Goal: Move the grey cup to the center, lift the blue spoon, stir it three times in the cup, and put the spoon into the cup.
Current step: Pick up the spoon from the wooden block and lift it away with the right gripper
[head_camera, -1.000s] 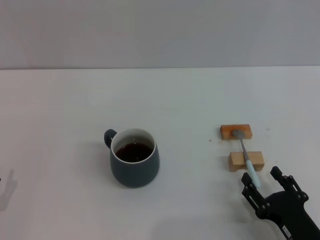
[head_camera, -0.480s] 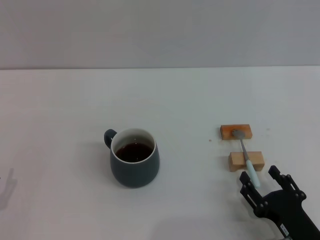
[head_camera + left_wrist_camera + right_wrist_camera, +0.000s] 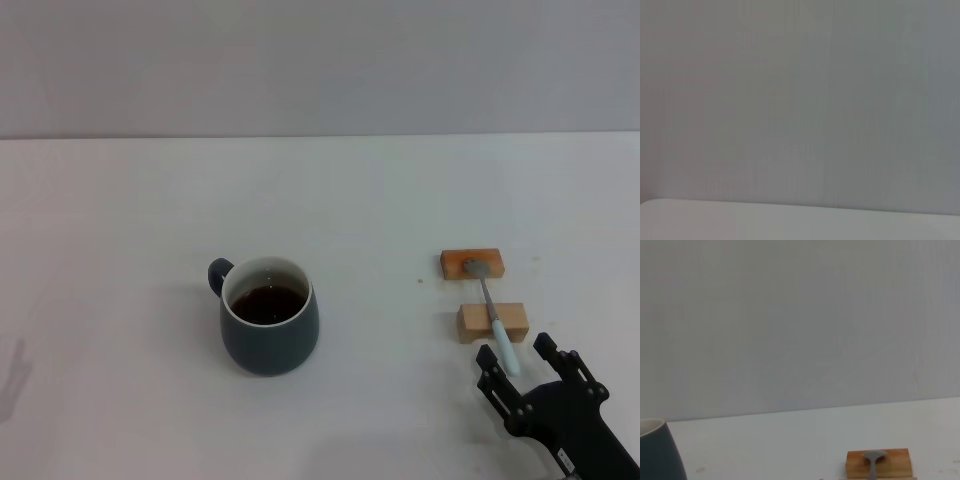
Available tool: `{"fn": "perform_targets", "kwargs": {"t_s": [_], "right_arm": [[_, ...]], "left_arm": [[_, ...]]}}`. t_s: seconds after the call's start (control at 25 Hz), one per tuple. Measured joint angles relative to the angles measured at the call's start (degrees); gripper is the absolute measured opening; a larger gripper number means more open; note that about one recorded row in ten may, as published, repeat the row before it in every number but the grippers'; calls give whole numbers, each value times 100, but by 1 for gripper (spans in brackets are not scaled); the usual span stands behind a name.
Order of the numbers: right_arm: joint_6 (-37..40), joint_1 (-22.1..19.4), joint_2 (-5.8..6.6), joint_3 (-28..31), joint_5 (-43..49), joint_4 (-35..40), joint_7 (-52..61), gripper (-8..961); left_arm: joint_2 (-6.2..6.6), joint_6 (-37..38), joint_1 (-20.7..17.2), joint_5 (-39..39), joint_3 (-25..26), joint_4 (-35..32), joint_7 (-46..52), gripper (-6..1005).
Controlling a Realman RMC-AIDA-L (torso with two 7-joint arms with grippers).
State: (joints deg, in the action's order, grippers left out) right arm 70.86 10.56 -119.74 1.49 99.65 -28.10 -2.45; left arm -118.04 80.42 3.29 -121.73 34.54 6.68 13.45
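The grey cup [image 3: 269, 317] stands left of the table's middle with dark liquid inside and its handle to the far left; its side shows in the right wrist view [image 3: 657, 452]. The blue spoon [image 3: 490, 311] lies across two tan wooden blocks, metal bowl on the far block, pale blue handle toward me. Its bowl shows in the right wrist view [image 3: 872, 458]. My right gripper [image 3: 515, 357] is open at the near right, fingers on either side of the handle's end. My left gripper is out of view; only a faint shadow shows at the left edge.
The far wooden block [image 3: 471, 264] and the near wooden block [image 3: 491, 322] sit on the white table [image 3: 380, 200] at the right. A grey wall runs behind the table's far edge. The left wrist view shows only wall and table edge.
My right gripper has crept slightly forward and to the left toward the spoon's handle end. The cup and spoon have not moved.
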Motion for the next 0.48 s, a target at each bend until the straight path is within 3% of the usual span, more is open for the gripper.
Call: {"fn": "perform_targets", "kwargs": {"t_s": [0.48], "right_arm": [[52,-28,6,-1,8,-21,0,738]], "left_arm": [[0,8,-4,0,0,0,0,863]]}}
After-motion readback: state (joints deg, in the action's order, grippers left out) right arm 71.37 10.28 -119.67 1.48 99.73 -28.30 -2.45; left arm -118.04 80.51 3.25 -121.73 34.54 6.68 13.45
